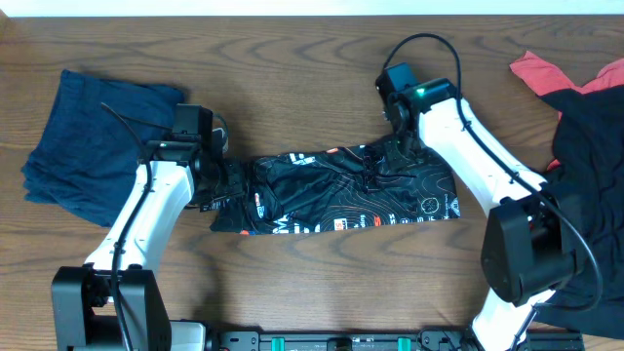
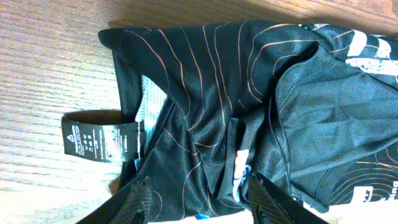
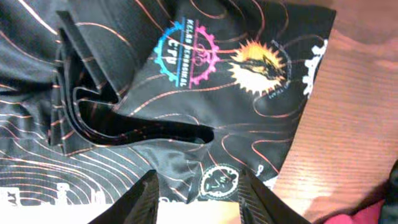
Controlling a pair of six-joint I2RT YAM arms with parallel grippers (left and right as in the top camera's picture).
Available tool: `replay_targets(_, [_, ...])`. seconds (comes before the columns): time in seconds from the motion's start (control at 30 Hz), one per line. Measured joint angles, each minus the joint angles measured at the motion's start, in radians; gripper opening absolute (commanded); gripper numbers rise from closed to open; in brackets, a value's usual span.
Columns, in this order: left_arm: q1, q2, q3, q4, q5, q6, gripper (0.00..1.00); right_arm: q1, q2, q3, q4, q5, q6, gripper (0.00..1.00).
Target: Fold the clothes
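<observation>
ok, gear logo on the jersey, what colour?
Half blue, half pink gear logo on the black jersey; right wrist view shows it best.

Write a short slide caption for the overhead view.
Left gripper and right gripper poised near opposite ends of a narrow-folded black jersey.

Wood-grain table (image 1: 322, 292), dark brown, grain running lengthwise; pale strip (image 1: 292, 5) along far edge

Jersey (image 1: 341, 190): black, thin orange contour lines, white lettering. Its gear emblem (image 3: 191, 53) is cyan and magenta; its sunburst emblem (image 3: 261, 62) is yellow-orange. Care label (image 2: 99, 138): black, white print. Navy garment (image 1: 93, 141), left edge. Red garment (image 1: 546, 73), far right corner. Plain black garment (image 1: 595, 146), right edge. Table (image 1: 292, 58): brown woodgrain.
</observation>
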Motion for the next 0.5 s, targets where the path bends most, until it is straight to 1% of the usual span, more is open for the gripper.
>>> replay_targets(0.2, [0.000, 0.000, 0.000, 0.000, 0.000, 0.000, 0.52, -0.031, 0.000, -0.024, 0.023, -0.047, -0.014, 0.42])
replay_targets(0.5, [0.000, 0.000, 0.000, 0.000, 0.000, 0.000, 0.52, -0.031, 0.005, -0.188, 0.154, -0.079, -0.047, 0.43])
